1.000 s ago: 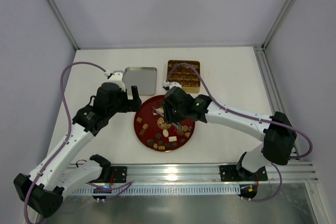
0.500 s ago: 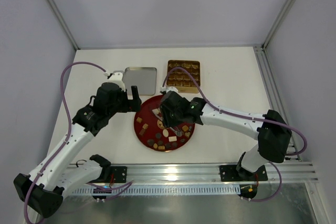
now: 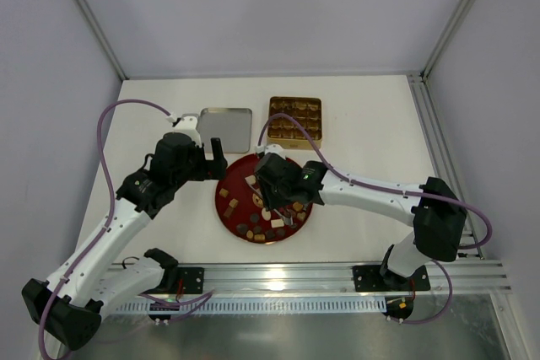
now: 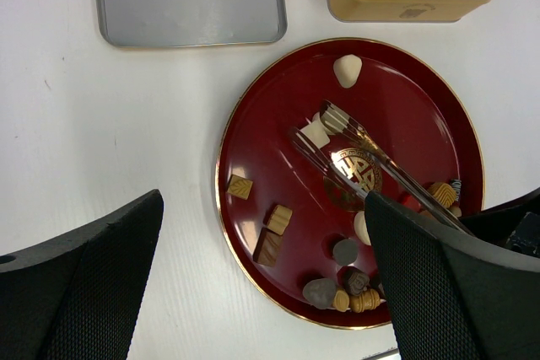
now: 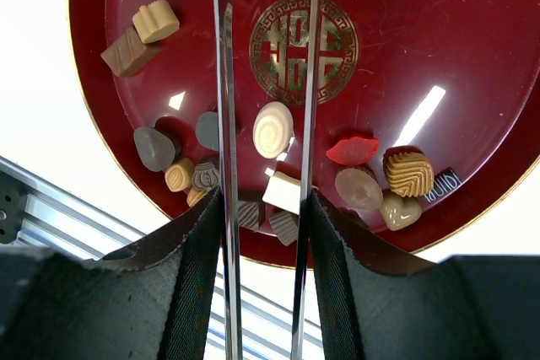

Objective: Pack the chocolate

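Note:
The chocolate (image 5: 272, 129) lies scattered on a round red plate (image 3: 226, 208): dark, tan and cream pieces, most along its near rim (image 4: 354, 280). My right gripper (image 5: 263, 208) is over the plate, shut on metal tongs (image 5: 221, 82). The tong arms are spread, and a cream swirl piece lies on the plate below and between them. In the left wrist view the tong tips (image 4: 325, 115) flank a white piece (image 4: 316, 132); I cannot tell whether they touch it. My left gripper (image 4: 263, 200) hovers open and holding nothing over the plate's left rim. The gold gridded tin (image 3: 295, 118) stands behind the plate.
A flat grey tin lid (image 3: 226, 129) lies behind the plate, left of the gold tin. A red lip-shaped candy (image 5: 352, 150) sits among the pieces. An aluminium rail (image 3: 278, 276) runs along the near table edge.
My right arm has shifted a little left and nearer over the plate, carrying the tongs with it. The left arm has stayed put.

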{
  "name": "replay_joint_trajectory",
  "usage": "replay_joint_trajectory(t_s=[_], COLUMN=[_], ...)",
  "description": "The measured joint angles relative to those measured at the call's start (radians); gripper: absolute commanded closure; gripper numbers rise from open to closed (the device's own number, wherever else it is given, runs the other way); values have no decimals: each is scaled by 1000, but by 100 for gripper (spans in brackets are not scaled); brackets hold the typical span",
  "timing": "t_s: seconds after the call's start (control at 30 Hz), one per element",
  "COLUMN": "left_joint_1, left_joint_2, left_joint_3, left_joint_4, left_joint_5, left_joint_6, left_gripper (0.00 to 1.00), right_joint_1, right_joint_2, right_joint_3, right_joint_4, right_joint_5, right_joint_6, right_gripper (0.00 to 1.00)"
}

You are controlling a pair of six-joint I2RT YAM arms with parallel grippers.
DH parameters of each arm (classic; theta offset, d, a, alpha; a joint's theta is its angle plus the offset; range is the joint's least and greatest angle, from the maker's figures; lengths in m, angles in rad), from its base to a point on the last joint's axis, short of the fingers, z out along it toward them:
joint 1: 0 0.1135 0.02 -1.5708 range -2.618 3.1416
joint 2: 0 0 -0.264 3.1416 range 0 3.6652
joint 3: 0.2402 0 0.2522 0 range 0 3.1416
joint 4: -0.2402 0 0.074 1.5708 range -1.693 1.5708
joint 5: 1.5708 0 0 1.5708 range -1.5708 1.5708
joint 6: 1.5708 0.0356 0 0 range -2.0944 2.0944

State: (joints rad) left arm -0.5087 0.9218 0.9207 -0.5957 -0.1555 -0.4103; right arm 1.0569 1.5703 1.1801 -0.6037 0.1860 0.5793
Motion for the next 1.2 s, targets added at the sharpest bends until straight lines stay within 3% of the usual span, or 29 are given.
replay_joint_trajectory(t_s=[0.67, 0.97, 1.2], left_joint_1=[0, 0, 0], left_joint_2=[0, 0, 0], left_joint_3=[0, 0, 0], left_joint_4=[0, 0, 0], left_joint_5=[0, 0, 0], left_joint_6=[0, 0, 0], left_gripper=[0, 0, 0], right_joint_1=[8, 8, 8], right_joint_2=[34, 39, 40], right_joint_3=[11, 13, 45], right_joint_4=[-12, -14, -33], right_joint_5=[-2, -5, 13], right_joint_6=[0, -1, -5], right_gripper=[57, 67, 68])
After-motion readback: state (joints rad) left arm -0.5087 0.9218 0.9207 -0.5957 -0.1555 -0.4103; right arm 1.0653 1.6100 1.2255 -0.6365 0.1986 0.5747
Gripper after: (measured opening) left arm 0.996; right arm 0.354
